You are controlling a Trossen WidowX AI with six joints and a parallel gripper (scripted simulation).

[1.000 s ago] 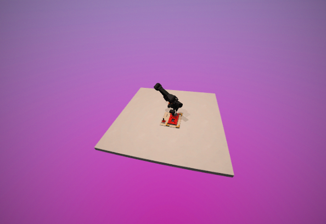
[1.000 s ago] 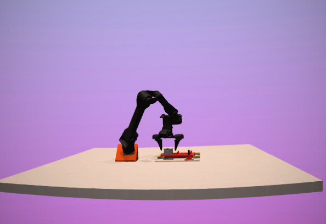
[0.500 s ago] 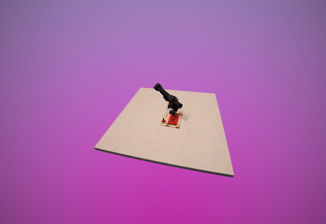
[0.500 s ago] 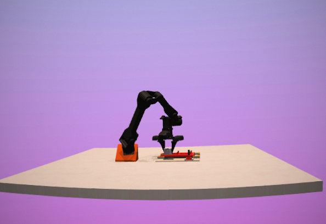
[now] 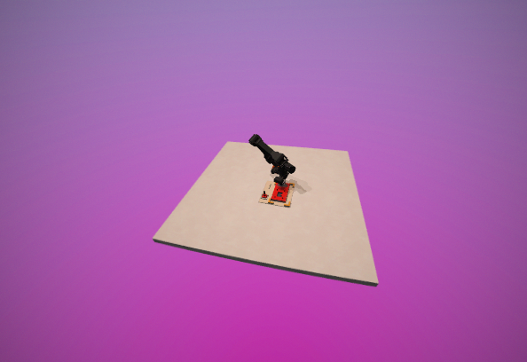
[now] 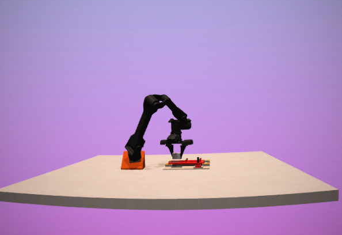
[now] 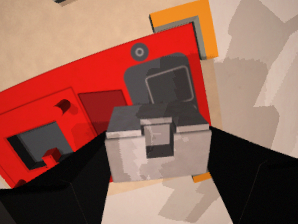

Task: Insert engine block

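"While the pale bench sits in purple all around, what's the pincer doing?"

"It's partly open, squeezing the gray engine block above the red car body."

"Can you see everything?"

"No, the block hides some red, and the black fingers cover more."

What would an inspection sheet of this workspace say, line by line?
Surface: pale slab, dark-edged.
Job's things: grey block, held above the red car body; not seated in an opening.
Clutter: nothing seen that is plainly stray.
Gripper: claw closed on the block, a finger on either side.
Cables: nothing seen.
Surroundings: plain backdrop, purple to pink.
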